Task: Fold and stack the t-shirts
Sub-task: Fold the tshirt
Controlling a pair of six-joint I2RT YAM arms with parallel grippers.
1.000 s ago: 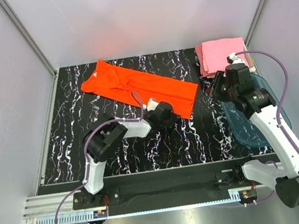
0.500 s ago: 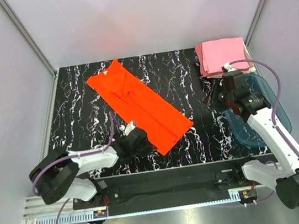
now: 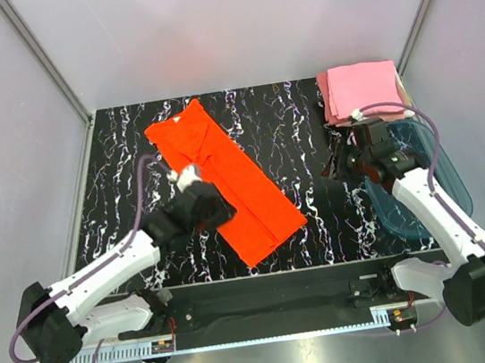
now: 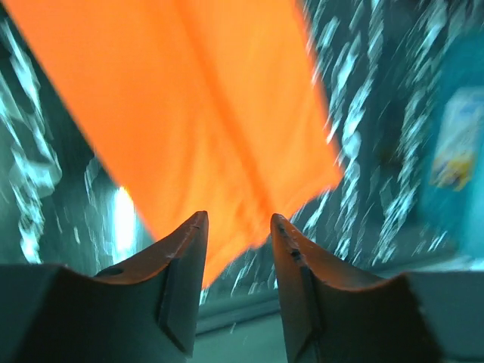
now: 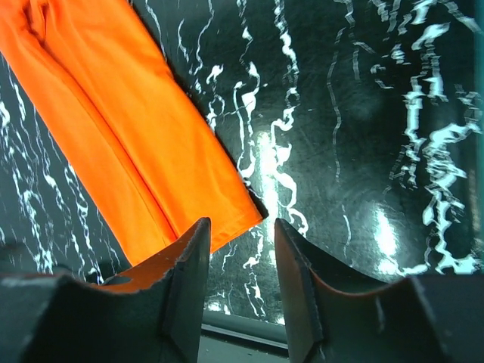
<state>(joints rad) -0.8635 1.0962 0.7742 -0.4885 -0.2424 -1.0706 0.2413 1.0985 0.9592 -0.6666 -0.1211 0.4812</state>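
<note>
An orange-red t-shirt (image 3: 243, 181), folded lengthwise into a narrow strip, lies flat and slanted across the black marbled desk (image 3: 297, 120), running from the far left to the near centre. The left hand (image 4: 238, 227) is moving fast, well above the strip's left edge, about halfway along. Its fingers are a little apart and appear to grip no cloth, though that view is blurred. This placement suggests it is lining up for a crosswise fold.

The right hand (image 5: 242, 227), parted and empty, hangs over bare desk right of the shirt. It probably stays clear until the near end needs lifting. At the far right corner, the pink t-shirts (image 3: 363, 85) wait in a squared pile, the likely destination. A teal plastic tub (image 3: 445, 176) sits just near of them.
</note>
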